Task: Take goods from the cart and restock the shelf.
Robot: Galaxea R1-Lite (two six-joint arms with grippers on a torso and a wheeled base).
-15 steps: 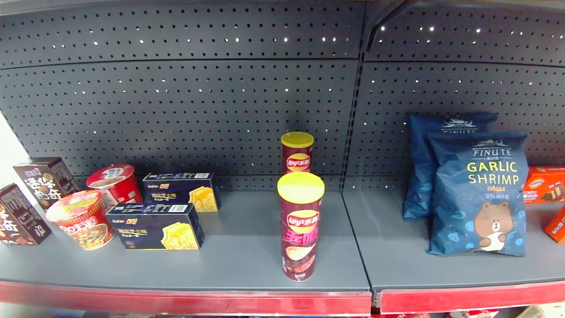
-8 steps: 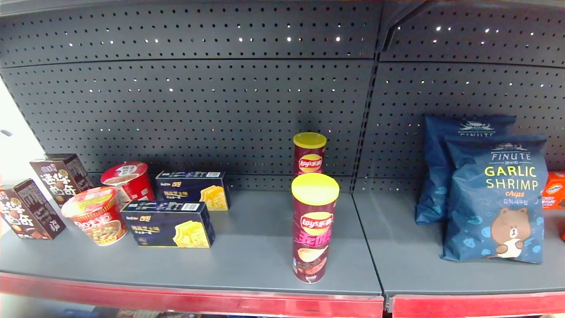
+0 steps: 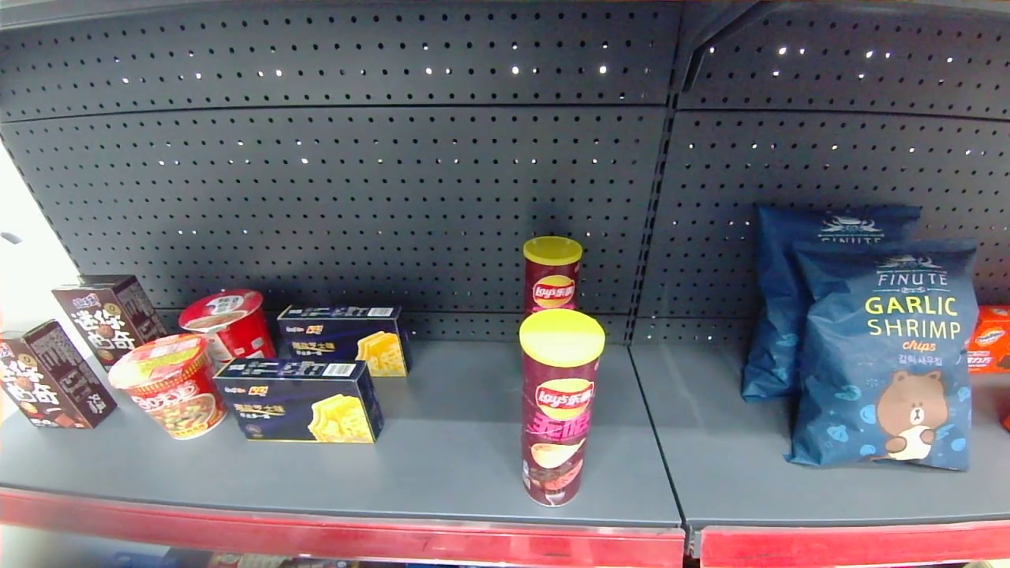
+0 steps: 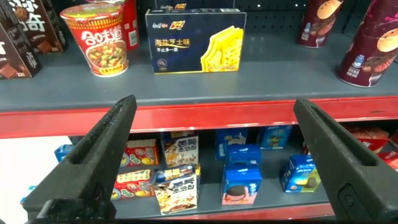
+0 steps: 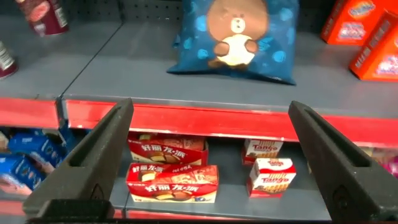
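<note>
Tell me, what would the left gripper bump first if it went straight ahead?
Probably the shelf's red front edge, just below the dark blue box. The left gripper is open and empty; depth is hard to judge.

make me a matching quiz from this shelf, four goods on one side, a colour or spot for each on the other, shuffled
1 front chip can
2 front noodle cup
3 front bear bag
4 orange box

a blue, right section of the shelf
b far right edge
c yellow lid, mid shelf
d left, beside front navy box

Pairs: 1-c, 2-d, 3-a, 4-b
</note>
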